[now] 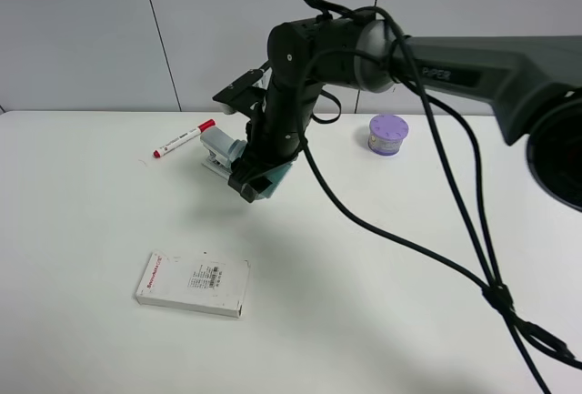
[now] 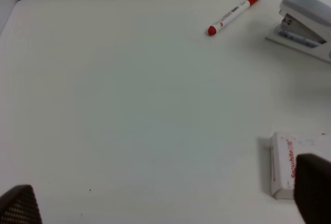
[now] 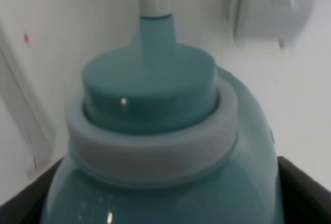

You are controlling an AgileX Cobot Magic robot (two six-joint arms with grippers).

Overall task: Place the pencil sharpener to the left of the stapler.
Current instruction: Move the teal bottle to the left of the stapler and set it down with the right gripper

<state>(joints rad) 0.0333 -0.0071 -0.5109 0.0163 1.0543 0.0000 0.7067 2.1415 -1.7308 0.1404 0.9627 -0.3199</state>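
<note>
Half the job appears done: the right tool (image 1: 257,182) is clamped on the pencil sharpener (image 1: 280,178), holding it just right of the stapler (image 1: 218,149) in the high view, seemingly clear of the tabletop (image 1: 382,276). Carrying it to the stapler's left side and setting it down are yet to come. Up close, the sharpener is a glossy teal dome ringed by a white band, with a white-tipped stem. The left tool (image 2: 165,197) hangs spread and empty.
</note>
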